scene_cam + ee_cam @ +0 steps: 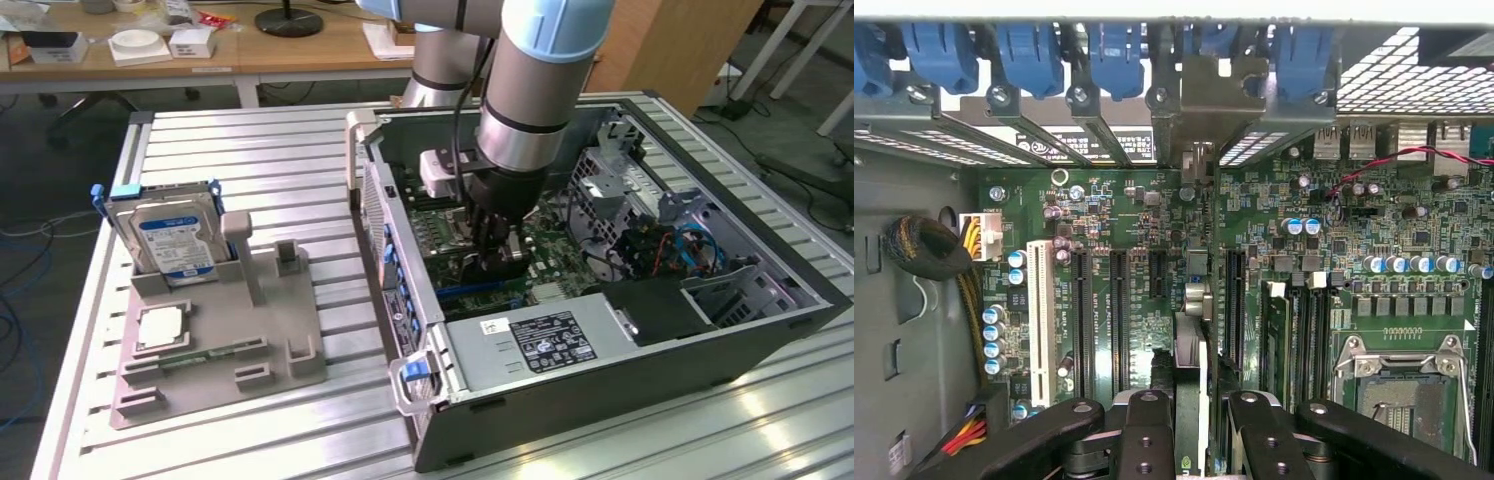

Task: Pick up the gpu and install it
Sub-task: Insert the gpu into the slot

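The gpu [1194, 300] shows edge-on in the wrist view as a thin dark card standing over the green motherboard [1124, 200], between two black expansion slots. Its grey metal bracket [1219, 100] sits at the case's rear wall, among the blue slot latches [1034, 55]. My gripper [1197, 405] is shut on the card, one black finger [1149, 430] on each side. In the exterior view the gripper [491, 262] reaches straight down into the open computer case [601, 350], low over the motherboard. Whether the card's edge is seated in a slot is hidden.
On the exterior view's left a grey holder [254, 330] carries a silver hard drive [167, 235] with a blue-and-white label and a small square chip [160, 328]. Inside the case are a power supply [541, 340], cable bundles [924, 250], an empty CPU socket [1399, 375] and memory slots.
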### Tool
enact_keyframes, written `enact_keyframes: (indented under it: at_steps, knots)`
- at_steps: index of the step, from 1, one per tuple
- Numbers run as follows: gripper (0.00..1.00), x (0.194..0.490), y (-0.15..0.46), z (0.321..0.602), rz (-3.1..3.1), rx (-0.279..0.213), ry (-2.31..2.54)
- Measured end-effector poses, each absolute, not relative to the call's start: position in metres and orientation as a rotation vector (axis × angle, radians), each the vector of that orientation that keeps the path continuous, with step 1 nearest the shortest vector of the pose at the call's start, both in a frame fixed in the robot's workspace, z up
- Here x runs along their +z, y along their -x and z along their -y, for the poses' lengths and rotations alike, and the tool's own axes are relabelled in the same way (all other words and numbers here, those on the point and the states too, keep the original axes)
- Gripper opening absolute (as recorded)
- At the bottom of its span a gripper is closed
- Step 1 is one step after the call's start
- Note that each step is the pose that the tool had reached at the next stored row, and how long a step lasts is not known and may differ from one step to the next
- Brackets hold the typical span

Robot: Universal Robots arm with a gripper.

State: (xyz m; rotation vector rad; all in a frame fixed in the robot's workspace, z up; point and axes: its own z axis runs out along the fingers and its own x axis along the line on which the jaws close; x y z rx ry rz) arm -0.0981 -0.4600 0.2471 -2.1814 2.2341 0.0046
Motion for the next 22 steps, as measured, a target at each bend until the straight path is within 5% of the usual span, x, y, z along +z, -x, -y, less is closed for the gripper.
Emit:
enact_keyframes:
  at_steps: [22]
  knots:
    - [0.26, 0.2433, 0.0982, 0.4600, -2.234, 0.005, 2.181]
